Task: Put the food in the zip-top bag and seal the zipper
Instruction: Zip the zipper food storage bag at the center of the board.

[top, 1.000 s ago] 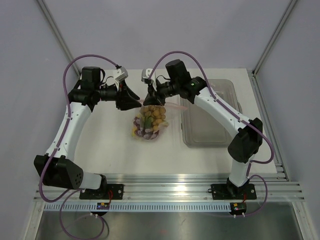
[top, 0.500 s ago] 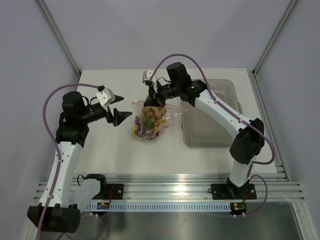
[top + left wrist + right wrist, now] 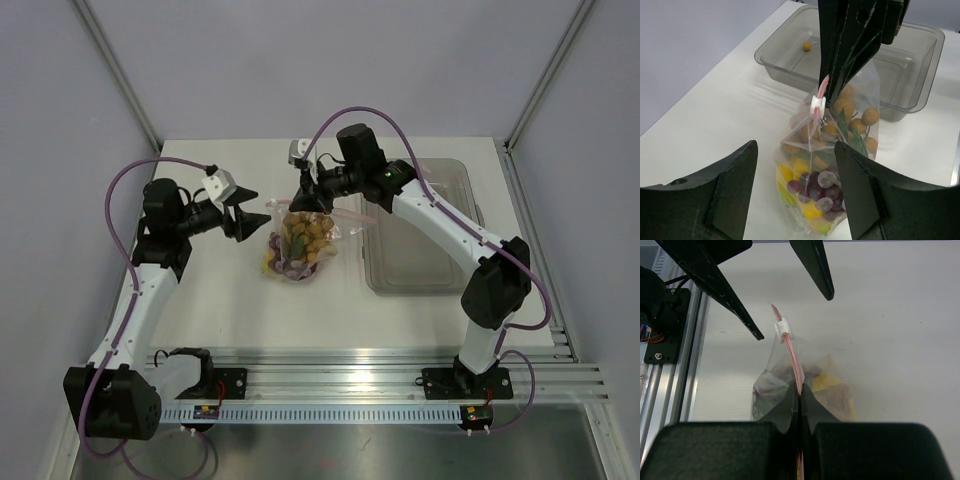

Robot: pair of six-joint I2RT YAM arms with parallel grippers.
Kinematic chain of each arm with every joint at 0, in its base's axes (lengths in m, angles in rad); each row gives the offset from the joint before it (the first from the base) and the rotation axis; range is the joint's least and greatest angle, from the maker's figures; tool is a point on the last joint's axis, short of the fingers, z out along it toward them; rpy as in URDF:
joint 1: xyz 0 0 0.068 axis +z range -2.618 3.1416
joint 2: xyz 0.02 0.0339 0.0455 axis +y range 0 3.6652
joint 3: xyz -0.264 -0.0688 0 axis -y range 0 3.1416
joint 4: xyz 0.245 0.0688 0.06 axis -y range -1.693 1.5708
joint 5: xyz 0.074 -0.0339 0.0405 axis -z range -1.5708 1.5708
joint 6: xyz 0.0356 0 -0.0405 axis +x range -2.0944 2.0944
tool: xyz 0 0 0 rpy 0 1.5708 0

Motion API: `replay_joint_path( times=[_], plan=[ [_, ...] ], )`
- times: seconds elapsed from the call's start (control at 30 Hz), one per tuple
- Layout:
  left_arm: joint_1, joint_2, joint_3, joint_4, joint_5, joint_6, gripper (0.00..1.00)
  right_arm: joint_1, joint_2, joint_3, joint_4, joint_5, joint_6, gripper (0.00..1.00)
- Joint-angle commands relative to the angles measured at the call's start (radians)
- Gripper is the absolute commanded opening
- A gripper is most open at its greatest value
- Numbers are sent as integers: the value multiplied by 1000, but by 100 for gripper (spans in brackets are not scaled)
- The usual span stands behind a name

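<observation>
The right hand (image 3: 800,390) pinches the zipper (image 3: 791,352) of the zip-top bag (image 3: 298,245) toward the far edge of the worktop (image 3: 220,310); the left hand (image 3: 250,214) hangs spread just beside it.

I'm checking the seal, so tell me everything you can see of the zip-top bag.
The zip-top bag is thin clear plastic, standing upright, its bottom apparently on the white table. Inside lie tan round fruits on top, dark red grapes and yellow bananas below. A pink-red zipper with a white slider runs along the top, pinched by the shut right gripper.
</observation>
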Motion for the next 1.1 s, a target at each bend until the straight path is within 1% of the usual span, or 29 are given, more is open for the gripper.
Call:
replay_joint_path(
  times=[0.0, 0.03, 0.1, 0.13, 0.2, 0.27, 0.37, 0.6, 0.67, 0.8, 0.9, 0.93, 0.97, 1.0, 1.03, 1.07],
  plan=[
    [3, 6, 6, 162, 56, -57, 66, -3, -70, 3, 57, -29, 5, 0],
    [3, 20, 13, 165, 65, -62, 66, -3, -68, 4, 60, -31, 5, 0],
    [3, 42, 34, 166, 93, -79, 63, -3, -67, 6, 62, -34, 8, 0],
    [3, 62, 43, 159, 104, -82, 61, -3, -67, 6, 62, -37, 8, 0],
    [3, 80, 59, 130, 137, -82, 54, -3, -65, 9, 65, -39, 9, 0],
    [3, 97, 69, 108, 172, -80, 52, -5, -62, 11, 66, -42, 14, 0],
    [1, 102, 62, 111, 185, -83, 47, -3, -64, 14, 68, -45, 16, 0],
    [-10, 109, 55, 176, 186, -140, 46, -3, -52, 26, 56, -57, 16, 0],
    [-17, 114, 60, 174, 185, -141, 43, -3, -45, 31, 47, -62, 16, 0],
    [-20, 128, 77, 162, 196, -145, 28, -5, -39, 43, 40, -63, 16, 0],
    [-23, 132, 79, 157, 197, -146, 21, -3, -38, 43, 34, -65, 13, 0],
    [-25, 131, 80, 157, 196, -149, 17, -3, -36, 43, 31, -65, 13, 0],
    [-27, 132, 82, 154, 196, -149, 8, -3, -35, 44, 28, -65, 11, 0],
    [-27, 132, 85, 153, 194, -146, 1, -3, -33, 46, 19, -63, 11, 0],
    [-27, 131, 91, 142, 191, -148, 0, -3, -35, 49, 16, -52, 11, 0],
    [-27, 129, 94, 134, 191, -143, 0, -3, -33, 57, 8, -48, 9, 17]
  ],
)
